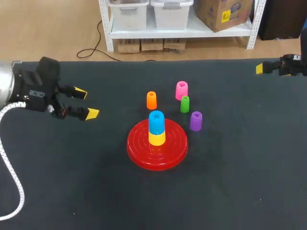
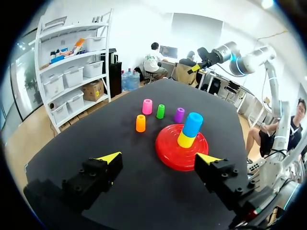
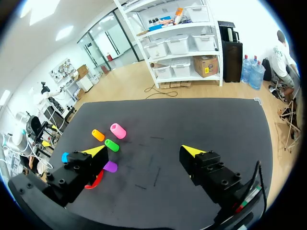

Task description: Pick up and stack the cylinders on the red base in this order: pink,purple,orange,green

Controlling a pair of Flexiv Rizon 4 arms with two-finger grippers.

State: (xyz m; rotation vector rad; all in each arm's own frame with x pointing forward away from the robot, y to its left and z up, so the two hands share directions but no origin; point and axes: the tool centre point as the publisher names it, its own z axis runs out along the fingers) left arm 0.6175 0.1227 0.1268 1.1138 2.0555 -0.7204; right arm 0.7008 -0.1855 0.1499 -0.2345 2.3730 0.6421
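The red base lies mid-table with a yellow cylinder and a blue cylinder stacked on its peg. Behind it stand the orange, pink, green and purple cylinders, all upright and loose. My left gripper hovers open at the left, well away from them. My right gripper is open at the far right edge; only one yellow tip shows in the head view. In the right wrist view the pink, green, orange and purple cylinders lie ahead.
Dark tabletop stretches bare in front of the base and on both sides.
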